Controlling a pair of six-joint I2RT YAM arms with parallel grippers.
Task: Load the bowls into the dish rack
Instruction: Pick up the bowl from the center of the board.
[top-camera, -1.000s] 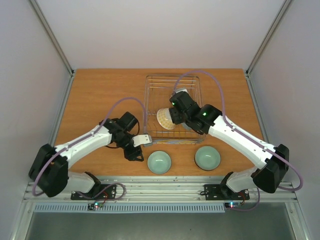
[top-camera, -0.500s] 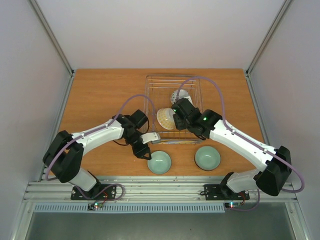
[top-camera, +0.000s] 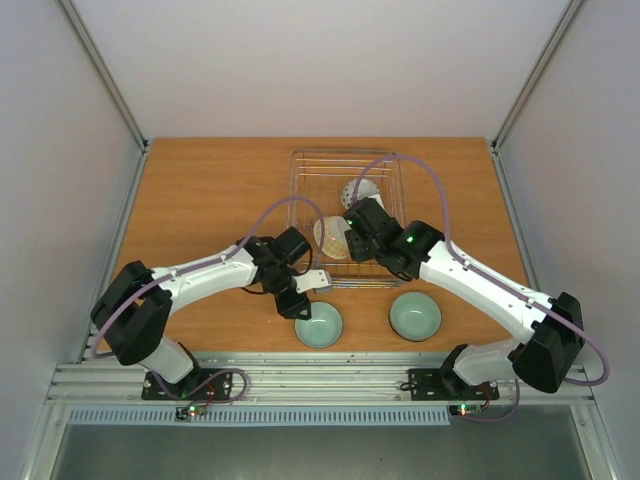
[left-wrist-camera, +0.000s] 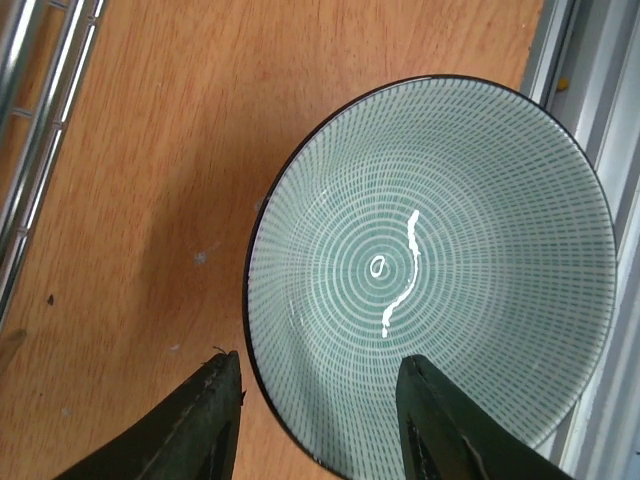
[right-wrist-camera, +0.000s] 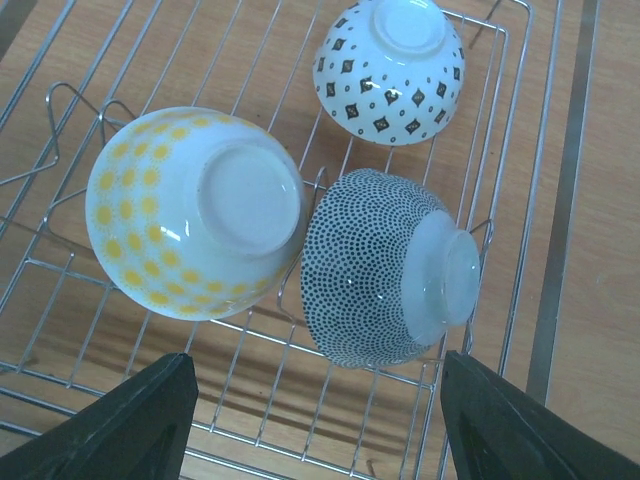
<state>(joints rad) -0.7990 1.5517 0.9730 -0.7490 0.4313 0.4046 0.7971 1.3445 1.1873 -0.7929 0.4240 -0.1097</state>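
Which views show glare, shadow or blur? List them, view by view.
Left wrist: a white glare streak on the green bowl; the left tool is dark and soft-edged. Right wrist: sharp, with shadow on the table under the yellow-spotted bowl. Top external: even light, only faint shadows.

Three patterned bowls (right-wrist-camera: 195, 205) (right-wrist-camera: 380, 265) (right-wrist-camera: 388, 72) lie overturned in the dish rack (top-camera: 320, 170), two green bowls (top-camera: 319, 325) (top-camera: 414, 316) outside.

2 white arms (top-camera: 200, 280) w/ black joints (top-camera: 545, 345), purple cables (top-camera: 400, 156), green LED (top-camera: 408, 238)
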